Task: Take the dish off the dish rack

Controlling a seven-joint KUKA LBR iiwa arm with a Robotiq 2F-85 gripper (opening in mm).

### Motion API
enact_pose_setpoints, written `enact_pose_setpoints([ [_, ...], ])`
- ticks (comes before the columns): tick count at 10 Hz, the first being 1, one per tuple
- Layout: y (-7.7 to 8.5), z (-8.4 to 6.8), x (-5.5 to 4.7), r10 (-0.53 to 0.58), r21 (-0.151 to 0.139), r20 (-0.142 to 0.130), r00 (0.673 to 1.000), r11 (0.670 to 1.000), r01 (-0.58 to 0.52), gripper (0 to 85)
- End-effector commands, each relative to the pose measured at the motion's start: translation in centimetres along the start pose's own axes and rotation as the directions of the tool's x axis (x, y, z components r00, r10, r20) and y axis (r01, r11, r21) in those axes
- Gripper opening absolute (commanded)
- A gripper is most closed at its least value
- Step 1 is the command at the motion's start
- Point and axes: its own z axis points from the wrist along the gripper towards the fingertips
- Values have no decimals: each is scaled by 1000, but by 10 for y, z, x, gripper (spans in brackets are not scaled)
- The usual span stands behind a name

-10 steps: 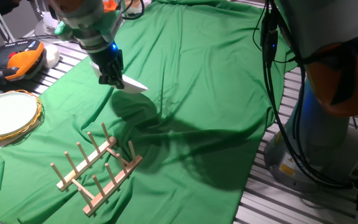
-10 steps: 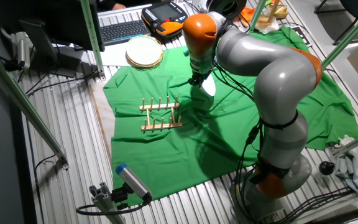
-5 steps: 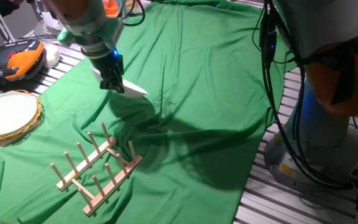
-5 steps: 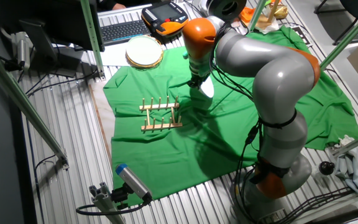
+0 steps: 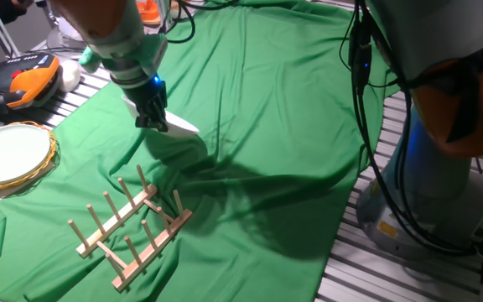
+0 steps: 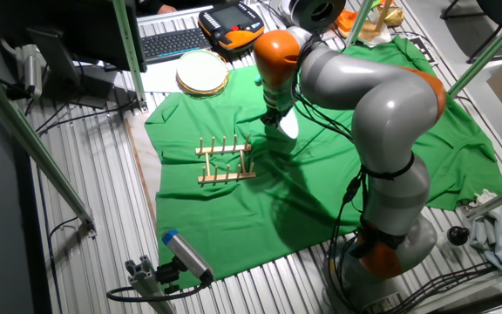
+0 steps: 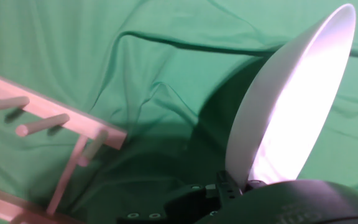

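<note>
The dish (image 5: 178, 126) is a plain white plate held edge-on in my gripper (image 5: 151, 118), just above the green cloth and well clear of the rack. The other fixed view catches the dish (image 6: 288, 125) under the orange wrist, with the gripper (image 6: 273, 118) shut on its rim. From the hand view the dish (image 7: 291, 106) fills the right side, tilted, its lower rim clamped at the gripper (image 7: 238, 184). The dish rack (image 5: 132, 226) is light wood with upright pegs, standing bare on the cloth below and left of the gripper; its rails (image 7: 55, 124) show in the hand view and the dish rack (image 6: 225, 160) in the other view.
A white plate with a golden woven rim (image 5: 11, 155) sits at the cloth's left edge. An orange pendant (image 5: 19, 80) and a keyboard (image 6: 172, 42) lie beyond it. The arm's base (image 5: 426, 201) and cables stand at the right. The green cloth (image 5: 275, 126) is wrinkled.
The gripper has moved slightly down toward the cloth with the dish still held. The rack has not moved.
</note>
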Motion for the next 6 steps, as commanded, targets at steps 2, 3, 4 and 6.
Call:
enact_pose_setpoints([
  [2, 7, 6, 0, 6, 7, 8, 1000, 1000, -6, 0],
  [3, 9, 9, 0, 8, 9, 12, 1000, 1000, -8, 0],
  [4, 9, 11, 0, 6, 9, 15, 1000, 1000, -6, 0],
  [6, 10, 12, -1, 6, 11, 18, 1000, 1000, -7, 0],
])
